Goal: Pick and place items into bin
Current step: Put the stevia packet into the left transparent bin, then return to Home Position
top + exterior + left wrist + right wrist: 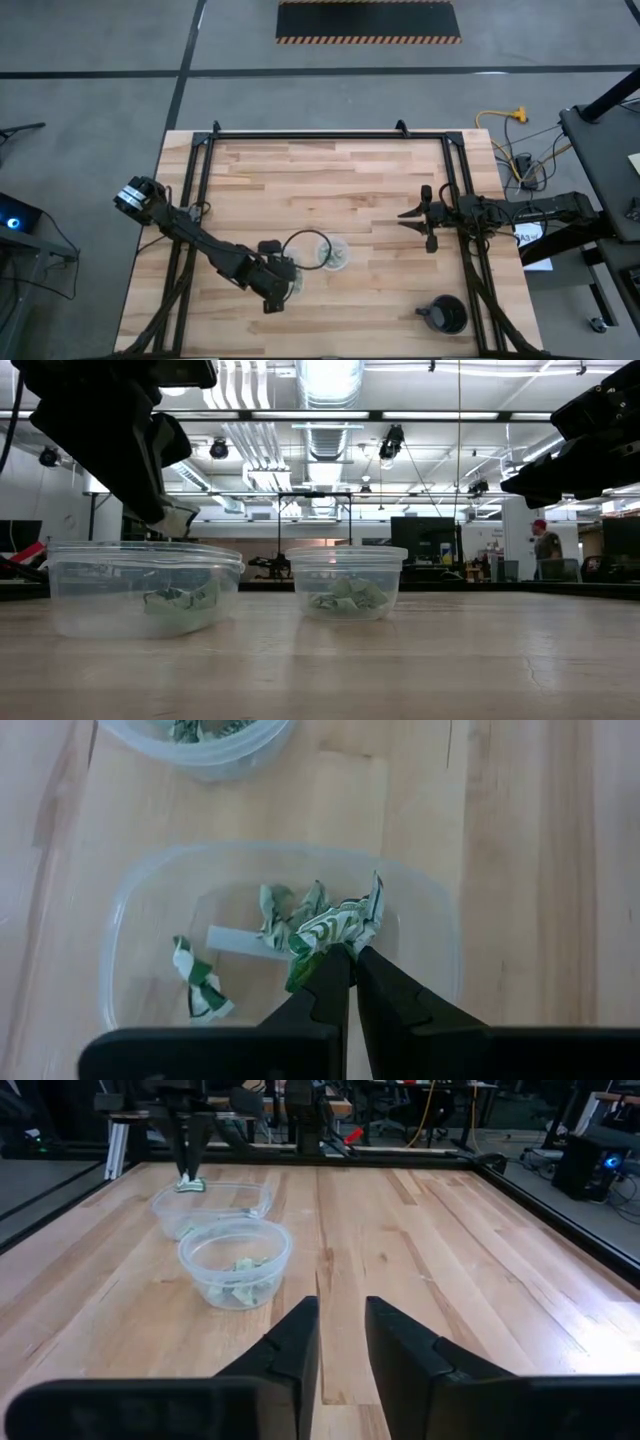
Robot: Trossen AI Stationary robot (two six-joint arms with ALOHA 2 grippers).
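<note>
My left gripper (352, 960) is shut on a crumpled pale green piece (335, 925) just above a clear container (432, 935) at the table's near middle. This container (140, 585) holds a few more green pieces (200, 985) on its floor. A second clear round cup (345, 580) with green pieces (240, 1280) stands on the table just beyond it, toward the right. My right gripper (342, 1330) is open and empty, held above the table's right side (415, 215). My left gripper pinches the crumpled green piece by its lower edge (325, 948) between its two fingertips. The fingers come from above, pointing down. The piece is lifted clear, about level with the container's rim (175, 520).
A black round mug-like object (445, 315) stands at the near right. A black metal frame (320, 135) runs along the table's far, left and right sides. Bare wood (330, 180) lies between the cups and the far edge.
</note>
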